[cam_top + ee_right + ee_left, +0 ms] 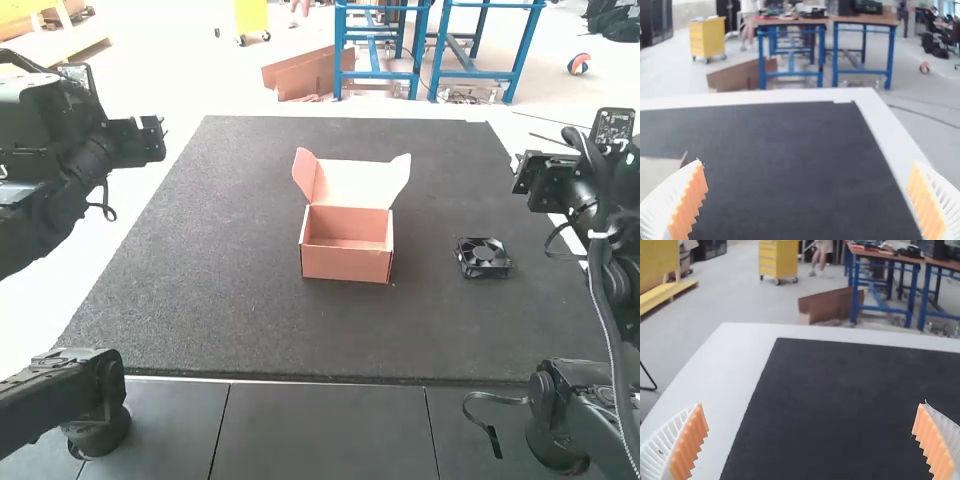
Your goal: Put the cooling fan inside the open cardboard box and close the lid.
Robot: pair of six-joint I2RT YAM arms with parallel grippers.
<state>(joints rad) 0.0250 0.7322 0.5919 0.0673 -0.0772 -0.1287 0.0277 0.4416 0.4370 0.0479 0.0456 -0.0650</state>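
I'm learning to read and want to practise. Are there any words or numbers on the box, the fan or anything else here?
No text can be read here.
cardboard box: plain brown walls and lid, no print to be seen.
cooling fan: anything printed on its hub is too small to read.
black mat: no marks or signs.

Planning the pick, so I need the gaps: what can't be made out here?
High view: the cardboard box floor, its near part hidden by its own front wall.
High view: the cooling fan is too small to tell its cable or which face is up.
Right wrist view: a tan patch, cut off by the edge, may be the box.
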